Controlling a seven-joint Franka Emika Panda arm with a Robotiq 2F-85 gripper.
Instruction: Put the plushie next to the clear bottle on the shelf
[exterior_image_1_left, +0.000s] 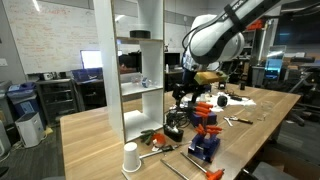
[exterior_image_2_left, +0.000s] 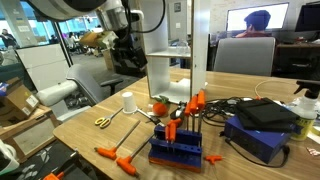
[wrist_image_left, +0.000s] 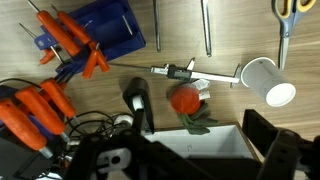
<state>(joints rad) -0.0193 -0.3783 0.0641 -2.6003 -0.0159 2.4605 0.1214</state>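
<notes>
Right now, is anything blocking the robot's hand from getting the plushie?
Nothing visible. In the wrist view the open hand hangs above the plushie, which lies uncovered on the table. A black gadget, a metal tool and a white paper cup lie beside it, not over it.

The plushie (wrist_image_left: 185, 101) is seen as soft cloth, the table (wrist_image_left: 180, 30) as matt grained wood, the cup (wrist_image_left: 266, 80) as smooth paper, the shelf (exterior_image_1_left: 103, 70) as smooth board.
</notes>
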